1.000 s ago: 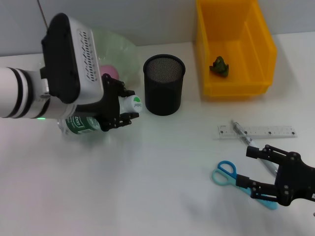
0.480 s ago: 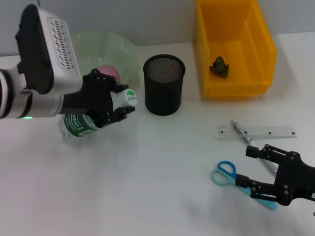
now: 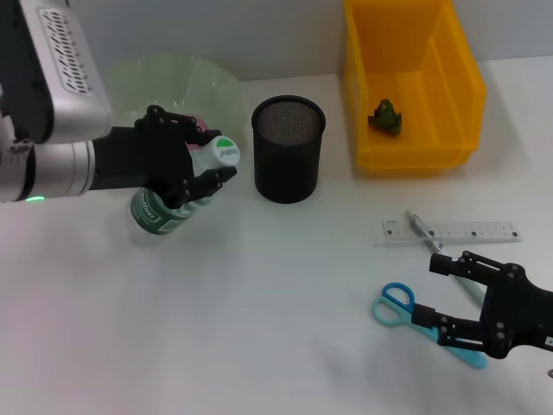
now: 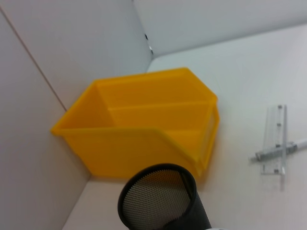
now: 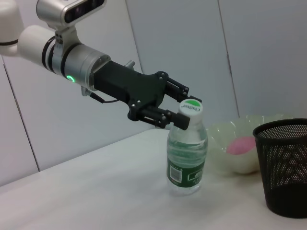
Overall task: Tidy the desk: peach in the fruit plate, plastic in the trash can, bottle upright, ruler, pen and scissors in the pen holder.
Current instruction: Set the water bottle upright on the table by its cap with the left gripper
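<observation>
My left gripper [image 3: 192,170] is shut on the neck of the clear bottle [image 3: 157,210], just under its white and green cap. In the right wrist view the bottle [image 5: 187,155] stands nearly upright with its base on the table, held by the left gripper [image 5: 173,114]. The pink peach [image 5: 241,144] lies in the pale green fruit plate [image 3: 168,76]. The black mesh pen holder [image 3: 288,149] is beside it. A crumpled green plastic [image 3: 386,117] lies in the yellow trash can [image 3: 449,78]. The ruler [image 3: 458,232] and pen [image 3: 425,234] cross. My right gripper [image 3: 442,299] stands open over the blue scissors [image 3: 399,305].
The left wrist view shows the yellow trash can [image 4: 144,139], the pen holder [image 4: 160,203], the ruler [image 4: 276,139] and the pen [image 4: 283,147]. Bare white table lies at the front left and middle. A grey wall closes the back.
My left arm has risen slightly and tipped the bottle from a slant to nearly upright. The right arm has barely moved.
</observation>
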Robot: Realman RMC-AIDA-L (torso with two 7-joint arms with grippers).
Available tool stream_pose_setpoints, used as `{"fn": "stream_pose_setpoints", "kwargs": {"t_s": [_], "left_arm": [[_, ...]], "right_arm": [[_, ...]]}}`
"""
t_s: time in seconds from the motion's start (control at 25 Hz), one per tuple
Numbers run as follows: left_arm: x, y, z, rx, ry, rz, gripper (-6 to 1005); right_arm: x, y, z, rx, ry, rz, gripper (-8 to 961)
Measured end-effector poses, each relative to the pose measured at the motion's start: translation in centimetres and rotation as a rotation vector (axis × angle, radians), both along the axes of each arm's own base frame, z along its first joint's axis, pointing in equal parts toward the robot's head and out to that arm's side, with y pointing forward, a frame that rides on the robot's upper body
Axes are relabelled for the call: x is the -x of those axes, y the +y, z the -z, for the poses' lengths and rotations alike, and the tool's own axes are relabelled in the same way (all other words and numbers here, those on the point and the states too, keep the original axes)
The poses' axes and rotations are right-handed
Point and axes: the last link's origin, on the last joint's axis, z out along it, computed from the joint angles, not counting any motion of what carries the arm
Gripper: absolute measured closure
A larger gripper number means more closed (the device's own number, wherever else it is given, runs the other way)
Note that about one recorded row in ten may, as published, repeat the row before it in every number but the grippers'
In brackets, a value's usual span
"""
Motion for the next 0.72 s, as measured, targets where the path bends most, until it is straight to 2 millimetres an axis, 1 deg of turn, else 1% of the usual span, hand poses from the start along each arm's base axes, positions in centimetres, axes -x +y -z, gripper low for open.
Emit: {"fn": "stream_pose_setpoints", "kwargs": {"t_s": [0.08,0.24,0.36,0.64,0.72], "left_arm": [[0.3,0.0,-0.3,-0.004,-0.044,-0.024,511],[0.6,0.1,-0.4,-0.01,-0.056,-0.037,503],[1.2,0.3,-0.8,-0.018,-0.099,-0.078,498],[1.5,0.3,-1.2,-0.026,-0.135,-0.097,485],[1.8,0.3,-1.2,-0.026,-0.143,-0.112,481]], "right_arm": [[0.0,0.1,0.0,0.0,0.0,-0.002,133],[0.1,0.1,0.0,0.0,0.001,-0.002,133],[0.1,0.2,0.0,0.001,0.001,-0.003,133],[0.3,0.4,0.0,0.007,0.006,-0.003,133],[0.3,0.4,0.0,0.007,0.006,-0.004,133]]}}
